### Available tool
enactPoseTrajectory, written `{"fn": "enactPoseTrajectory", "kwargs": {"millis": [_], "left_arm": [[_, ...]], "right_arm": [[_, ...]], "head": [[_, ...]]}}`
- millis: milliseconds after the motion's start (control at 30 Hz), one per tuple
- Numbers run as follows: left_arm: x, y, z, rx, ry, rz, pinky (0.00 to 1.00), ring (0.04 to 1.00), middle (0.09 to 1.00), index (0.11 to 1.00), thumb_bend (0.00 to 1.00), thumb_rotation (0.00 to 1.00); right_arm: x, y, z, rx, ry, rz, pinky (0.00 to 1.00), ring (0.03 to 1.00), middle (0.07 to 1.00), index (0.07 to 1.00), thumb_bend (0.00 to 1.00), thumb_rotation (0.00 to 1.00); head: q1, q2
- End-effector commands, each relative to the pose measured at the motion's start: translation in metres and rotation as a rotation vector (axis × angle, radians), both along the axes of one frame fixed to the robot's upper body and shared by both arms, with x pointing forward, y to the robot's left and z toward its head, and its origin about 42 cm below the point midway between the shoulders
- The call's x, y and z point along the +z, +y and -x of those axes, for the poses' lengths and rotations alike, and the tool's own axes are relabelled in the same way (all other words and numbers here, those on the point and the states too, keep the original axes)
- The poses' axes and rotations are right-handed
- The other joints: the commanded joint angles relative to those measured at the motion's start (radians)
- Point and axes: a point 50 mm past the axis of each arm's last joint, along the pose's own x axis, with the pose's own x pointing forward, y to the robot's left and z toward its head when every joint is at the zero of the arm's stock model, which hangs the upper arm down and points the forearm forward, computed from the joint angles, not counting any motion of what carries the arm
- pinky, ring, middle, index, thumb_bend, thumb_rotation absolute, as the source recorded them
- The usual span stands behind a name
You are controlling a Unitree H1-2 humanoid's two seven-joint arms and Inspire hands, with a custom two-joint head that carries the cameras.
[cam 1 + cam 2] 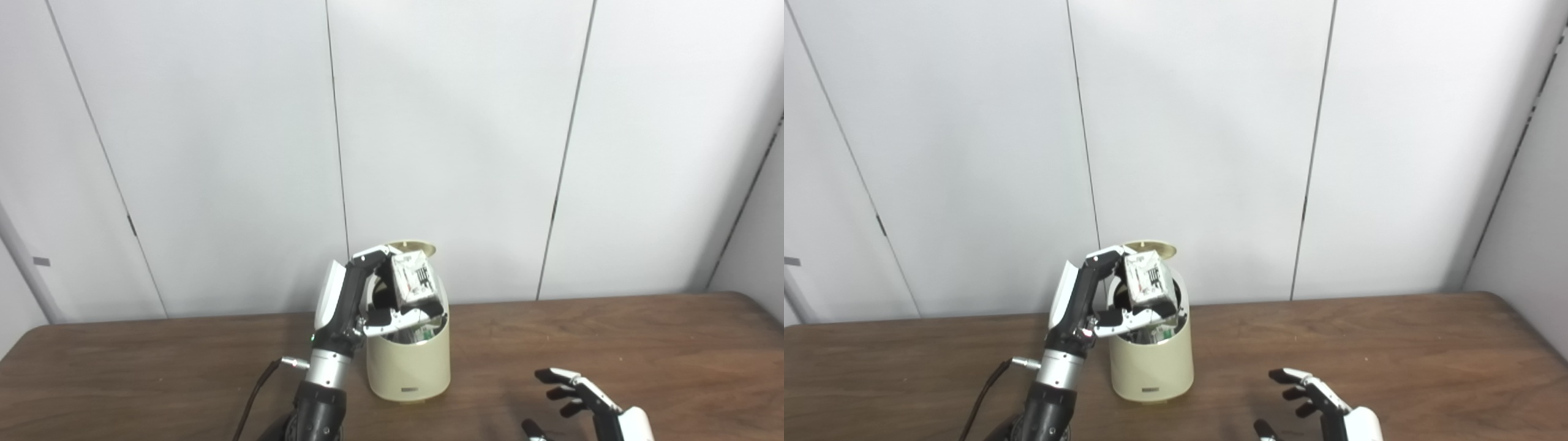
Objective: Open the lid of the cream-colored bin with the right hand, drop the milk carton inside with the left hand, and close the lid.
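The cream-colored bin (409, 367) stands on the brown table with its lid (414, 248) swung up at the back. Over its open mouth my left hand (367, 294) is shut on the white milk carton (416, 278), which hangs tilted just above the rim. The shiny inside of the bin shows beneath the carton. My right hand (582, 401) hovers low at the table's front right, fingers spread, holding nothing and well clear of the bin.
The wooden table (612, 343) stretches to both sides of the bin. White wall panels (453, 122) rise close behind it. A dark cable (254, 392) runs along my left forearm.
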Motion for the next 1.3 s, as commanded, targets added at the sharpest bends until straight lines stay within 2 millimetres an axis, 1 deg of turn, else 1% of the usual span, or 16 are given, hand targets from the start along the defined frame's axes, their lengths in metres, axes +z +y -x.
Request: {"fn": "enactPoseTrajectory", "kwargs": {"millis": [0,167,300,367,500,633,700,767,800,967,1000,1033,1100,1133,1200,1267], "left_arm": [[0.039,-0.005,-0.009,-0.01,-0.135,0.022,0.39,0.456,0.491,0.467,0.5,0.0],[0.039,-0.004,-0.009,-0.005,-0.154,0.008,0.39,0.455,0.492,0.468,0.5,0.0],[0.04,-0.004,-0.006,0.005,-0.176,0.022,0.38,0.456,0.489,0.471,0.5,0.0],[0.039,-0.005,-0.002,0.022,-0.204,0.04,0.38,0.456,0.488,0.472,0.5,0.0],[0.032,-0.01,0.007,0.055,-0.216,0.111,0.39,0.458,0.487,0.471,0.5,0.0],[0.023,-0.016,0.016,0.093,-0.225,0.18,0.39,0.459,0.487,0.471,0.5,0.0],[0.019,-0.019,0.02,0.119,-0.234,0.215,0.39,0.456,0.487,0.473,0.5,0.0],[0.014,-0.022,0.024,0.143,-0.239,0.248,0.38,0.442,0.489,0.48,0.5,0.0],[0.012,-0.023,0.025,0.151,-0.242,0.259,0.36,0.434,0.491,0.484,0.5,0.0],[0.003,-0.031,0.032,0.195,-0.257,0.308,0.32,0.415,0.5,0.496,0.5,0.0],[0.002,-0.033,0.032,0.209,-0.26,0.321,0.32,0.415,0.499,0.495,0.5,0.0],[0.001,-0.034,0.033,0.218,-0.264,0.33,0.32,0.414,0.497,0.496,0.5,0.0],[-0.001,-0.038,0.034,0.234,-0.262,0.351,0.32,0.413,0.496,0.497,0.5,0.0],[-0.002,-0.039,0.035,0.24,-0.259,0.361,0.32,0.414,0.499,0.495,0.5,0.0],[-0.005,-0.043,0.036,0.258,-0.253,0.37,0.32,0.416,0.499,0.493,0.5,0.0],[-0.007,-0.046,0.036,0.271,-0.251,0.37,0.34,0.419,0.496,0.489,0.5,0.0]], "right_arm": [[-0.016,0.032,0.013,0.031,0.06,-0.095,0.4,0.555,0.689,0.681,0.28,0.11],[-0.017,0.031,0.013,0.032,0.054,-0.094,0.41,0.561,0.673,0.677,0.28,0.07],[-0.016,0.029,0.012,0.03,0.058,-0.089,0.41,0.565,0.668,0.678,0.27,0.07],[-0.016,0.028,0.012,0.032,0.057,-0.091,0.43,0.585,0.669,0.677,0.28,0.06],[-0.017,0.026,0.011,0.031,0.064,-0.083,0.49,0.626,0.679,0.677,0.27,0.06],[-0.017,0.023,0.009,0.036,0.068,-0.088,0.5,0.635,0.687,0.683,0.26,0.07],[-0.017,0.022,0.008,0.038,0.072,-0.09,0.49,0.629,0.684,0.684,0.26,0.07],[-0.018,0.02,0.007,0.041,0.073,-0.093,0.41,0.56,0.687,0.689,0.25,0.11],[-0.018,0.019,0.007,0.042,0.073,-0.096,0.41,0.563,0.687,0.688,0.25,0.11],[-0.017,0.014,0.007,0.041,0.067,-0.119,0.52,0.654,0.688,0.685,0.26,0.1],[-0.016,0.013,0.007,0.042,0.067,-0.122,0.49,0.635,0.689,0.685,0.25,0.1],[-0.016,0.012,0.008,0.042,0.067,-0.124,0.44,0.592,0.688,0.689,0.25,0.1],[-0.015,0.01,0.009,0.043,0.069,-0.13,0.41,0.57,0.688,0.691,0.25,0.1],[-0.015,0.01,0.01,0.043,0.071,-0.134,0.33,0.488,0.682,0.695,0.25,0.09],[-0.015,0.009,0.012,0.044,0.069,-0.156,0.27,0.404,0.675,0.698,0.26,0.05],[-0.014,0.008,0.013,0.048,0.063,-0.174,0.28,0.43,0.672,0.694,0.27,0.01]], "head": [[0.002,-0.001],[0.007,-0.002],[0.017,-0.003],[0.021,-0.003],[0.04,-0.002],[0.059,-0.006],[0.063,-0.007],[0.072,-0.008],[0.079,-0.009],[0.099,-0.009],[0.105,-0.007],[0.108,-0.007],[0.117,-0.001],[0.117,-0.001],[0.13,0.006],[0.145,0.008]]}}
